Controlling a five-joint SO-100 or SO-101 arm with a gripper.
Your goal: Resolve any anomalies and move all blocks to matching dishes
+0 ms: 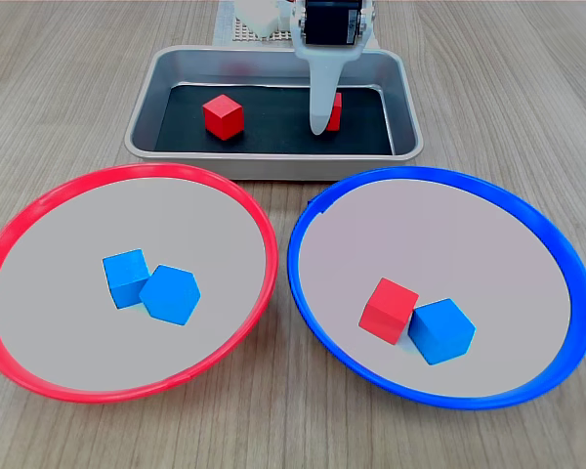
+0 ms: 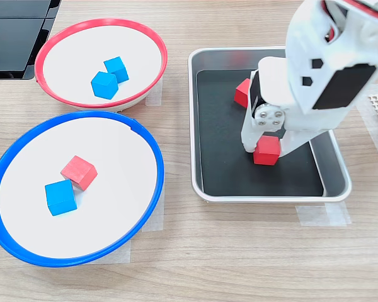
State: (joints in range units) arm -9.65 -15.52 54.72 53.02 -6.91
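In both exterior views my gripper [image 1: 324,125] [image 2: 268,153] reaches down into the silver tray [image 1: 166,73] [image 2: 195,126]. Its jaws sit tight against either side of a red block [image 1: 335,110] [image 2: 268,150] resting on the black floor. A second red block [image 1: 223,116] [image 2: 242,93] lies loose in the tray, half hidden by the arm in the second exterior view. The red-rimmed dish [image 1: 39,283] [image 2: 63,63] holds two touching blue blocks [image 1: 127,277] [image 2: 116,68] [image 1: 171,295] [image 2: 104,85]. In the blue-rimmed dish [image 1: 518,264] [image 2: 113,157], a red block [image 1: 388,310] [image 2: 79,172] touches a blue block [image 1: 441,330] [image 2: 60,197].
Clear tape strips [image 2: 321,214] hold the tray and the dishes to the wooden table. A black panel [image 2: 12,31] lies at the second exterior view's top left. A white mesh [image 1: 236,34] sits behind the tray by the arm's base.
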